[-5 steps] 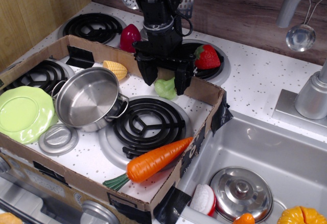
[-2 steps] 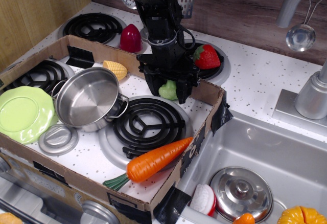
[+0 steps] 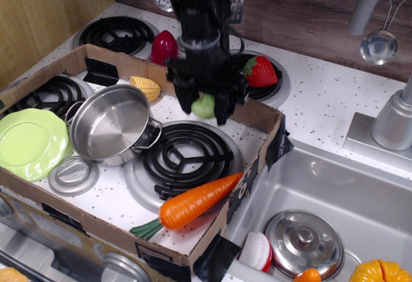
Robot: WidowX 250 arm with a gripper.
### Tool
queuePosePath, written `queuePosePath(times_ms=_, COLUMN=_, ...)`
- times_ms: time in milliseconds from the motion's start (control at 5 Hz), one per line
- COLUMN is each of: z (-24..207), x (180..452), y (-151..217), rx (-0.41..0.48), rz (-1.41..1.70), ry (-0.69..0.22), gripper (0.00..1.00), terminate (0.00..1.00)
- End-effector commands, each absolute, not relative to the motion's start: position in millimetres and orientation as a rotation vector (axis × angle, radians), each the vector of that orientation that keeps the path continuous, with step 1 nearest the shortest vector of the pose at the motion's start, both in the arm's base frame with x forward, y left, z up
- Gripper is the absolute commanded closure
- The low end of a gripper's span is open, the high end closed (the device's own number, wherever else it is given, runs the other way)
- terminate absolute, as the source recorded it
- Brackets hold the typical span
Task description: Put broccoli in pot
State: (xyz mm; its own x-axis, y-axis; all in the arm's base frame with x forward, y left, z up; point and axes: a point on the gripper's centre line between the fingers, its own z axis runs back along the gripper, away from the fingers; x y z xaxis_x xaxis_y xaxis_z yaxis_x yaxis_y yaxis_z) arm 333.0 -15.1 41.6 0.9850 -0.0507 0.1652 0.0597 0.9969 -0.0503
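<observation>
Above the rear edge of the cardboard tray (image 3: 257, 111), the hand (image 3: 205, 105) hangs with its fingers pointing down and closed narrowly on the broccoli (image 3: 204, 106). The floret sits between the two dark fingers, its pale-green head showing in the gap. It appears clear of the surface (image 3: 309, 108), but not yet high enough to pass over the rim of the pot (image 3: 111, 124).

The pot stands inside the tray to the left of the hand, well apart from it, mouth open and tilted slightly toward the camera. Its near loop handle points toward the black burner coil (image 3: 187, 153). The lime-green plate (image 3: 29, 141) lies just left of the pot.

Judgement: the grasp step looks complete; the transfer to the pot is not yet done. The carry calls for a further lift and a leftward travel, then release above the opening. Risk: the small floret may slip from the narrow grip.
</observation>
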Motion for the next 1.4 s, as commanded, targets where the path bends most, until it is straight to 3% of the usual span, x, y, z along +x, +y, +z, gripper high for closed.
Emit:
queuePosePath(times_ms=0, z=116, x=325, y=-17, rx=-0.003, rz=-0.079, ry=-0.312, gripper=1.00, terminate=0.00)
queuePosePath(times_ms=200, z=128, x=306, y=-10, rx=0.043, rz=-0.064, ry=-0.302, gripper=1.00, terminate=0.00)
queuePosePath(times_ms=400, z=119, x=282, y=9, rx=0.024, rz=0.026, ry=-0.205, gripper=1.00, terminate=0.00)
queuePosePath(times_ms=600, z=113, x=263, y=32, rx=0.024, rz=0.060, ry=-0.186, gripper=1.00, terminate=0.00)
queuePosePath(times_ms=1200, z=86, x=267, y=73, rx=0.013, rz=-0.024, ry=-0.186, gripper=1.00, terminate=0.00)
